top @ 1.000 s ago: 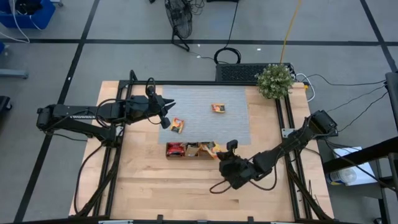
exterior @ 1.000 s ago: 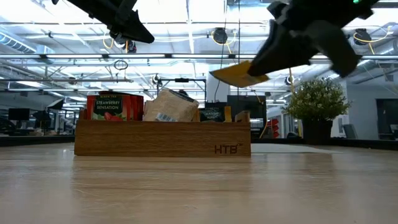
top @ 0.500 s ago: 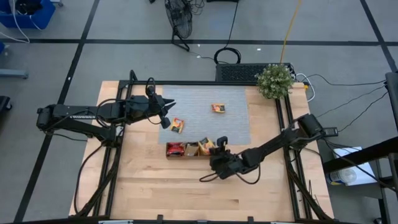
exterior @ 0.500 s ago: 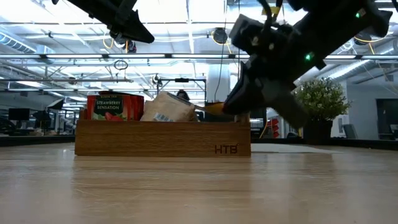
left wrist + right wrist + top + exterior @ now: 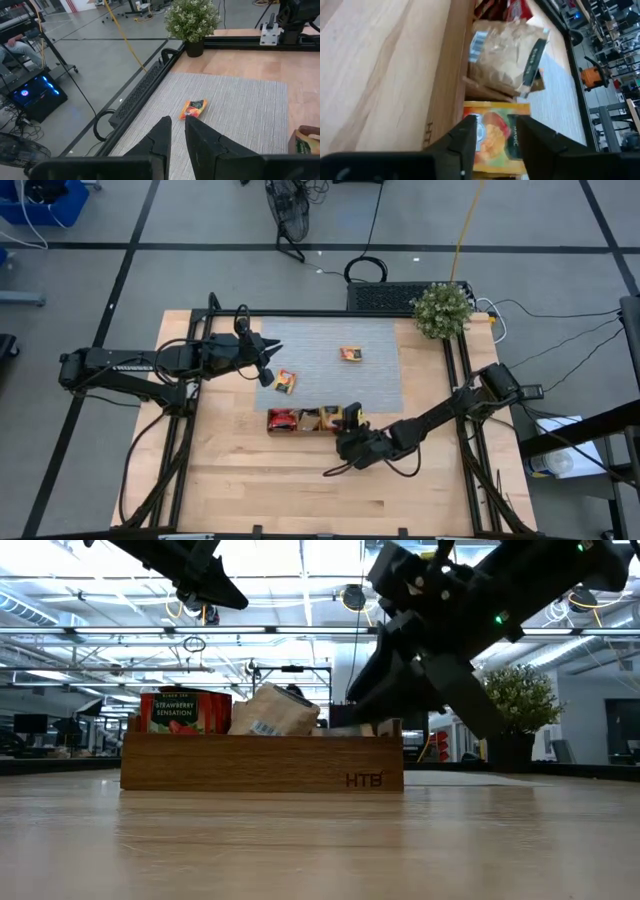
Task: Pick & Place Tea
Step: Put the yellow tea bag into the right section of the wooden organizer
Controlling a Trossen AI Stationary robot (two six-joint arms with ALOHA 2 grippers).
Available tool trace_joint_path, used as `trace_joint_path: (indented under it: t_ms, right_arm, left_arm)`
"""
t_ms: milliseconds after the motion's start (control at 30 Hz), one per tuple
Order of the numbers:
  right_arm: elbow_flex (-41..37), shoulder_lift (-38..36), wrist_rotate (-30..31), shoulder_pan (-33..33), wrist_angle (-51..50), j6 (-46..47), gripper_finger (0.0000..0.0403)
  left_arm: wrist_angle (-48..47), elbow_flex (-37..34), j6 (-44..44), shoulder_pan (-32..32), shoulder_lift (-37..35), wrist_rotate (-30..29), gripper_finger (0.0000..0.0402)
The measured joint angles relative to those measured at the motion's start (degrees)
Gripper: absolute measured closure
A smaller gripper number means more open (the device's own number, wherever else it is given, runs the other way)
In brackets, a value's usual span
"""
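Note:
The long wooden tray [image 5: 305, 421] stands on the table in front of the grey mat [image 5: 380, 385]. Red tea packets [image 5: 180, 712] stand in its left compartment and a pale one [image 5: 507, 55] leans in the middle. An orange-yellow packet [image 5: 495, 135] sits in the right compartment. My right gripper [image 5: 350, 420] hovers open just over this packet, one finger on either side of it in the right wrist view. Two more orange packets [image 5: 351, 354] [image 5: 286, 382] lie flat on the mat. My left gripper [image 5: 272, 370] hangs above the mat's left part, its fingers a narrow gap apart with nothing between them.
A potted plant [image 5: 442, 310] stands at the table's far right corner, with a black grille [image 5: 385, 297] beside it along the far edge. Black frame rails [image 5: 465, 380] run down both sides. Bare wood [image 5: 300, 480] lies between the tray and the near edge.
My right gripper has moved down and toward the table's left and far side, onto the tray's right end. The orange-yellow packet, carried in the air a second ago, now sits in the right compartment.

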Motion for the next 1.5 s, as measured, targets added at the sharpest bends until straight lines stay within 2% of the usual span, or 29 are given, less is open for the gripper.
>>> trace_joint_path:
  t_ms: [200, 333, 400, 500, 633, 800, 933, 1033, 1100, 1300, 1500]
  right_arm:
    - [0.0, -0.76, 1.04, 0.51, 3.79, -2.0, 0.0254]
    - [0.0, -3.84, 10.79, -0.54, 3.04, -6.55, 0.0258]
    - [0.0, -6.43, 12.09, -3.5, 0.26, -7.46, 0.0262]
    - [0.01, -10.5, 6.08, -10.69, -5.7, -5.53, 0.0265]
    - [0.0, -12.58, -6.89, -22.85, -13.79, -2.78, 0.026]
    - [0.0, -11.11, -24.27, -35.78, -16.2, -8.6, 0.0244]
    - [-0.02, -8.71, -29.78, -42.53, -13.47, -10.71, 0.0237]
    - [-0.02, -6.81, -34.26, -45.27, -12.49, -10.88, 0.0237]
    - [0.0, -5.3, -36.0, -45.82, -11.41, -10.92, 0.0239]
    - [0.0, -0.01, -35.58, -45.7, -8.21, -14.46, 0.0237]
    - [0.0, 1.7, -28.62, -45.77, -5.75, -15.06, 0.0246]
  left_arm:
    - [-0.01, 0.0, 0.0, 0.0, 0.0, -0.01, 0.0339]
    - [-0.01, 0.0, 0.0, 0.0, 0.0, 0.01, 0.0339]
    - [0.02, 0.0, 0.0, -0.03, 0.0, 0.01, 0.0339]
    - [-0.01, 0.0, 0.0, -0.02, 0.0, 0.0, 0.0339]
    - [-0.03, 0.0, 0.0, -0.02, 0.0, 0.01, 0.0339]
    - [0.01, 0.0, 0.0, 0.0, 0.0, 0.01, 0.0339]
    - [-0.01, 0.0, 0.0, 0.0, 0.0, 0.01, 0.0339]
    - [-0.01, 0.0, 0.0, 0.0, 0.0, 0.01, 0.0339]
    - [-0.01, 0.0, 0.0, 0.0, 0.0, 0.01, 0.0339]
    - [0.0, 0.0, 0.0, 0.0, 0.0, 0.01, 0.0339]
    - [-0.03, 0.0, 0.0, -0.04, 0.0, 0.01, 0.0339]
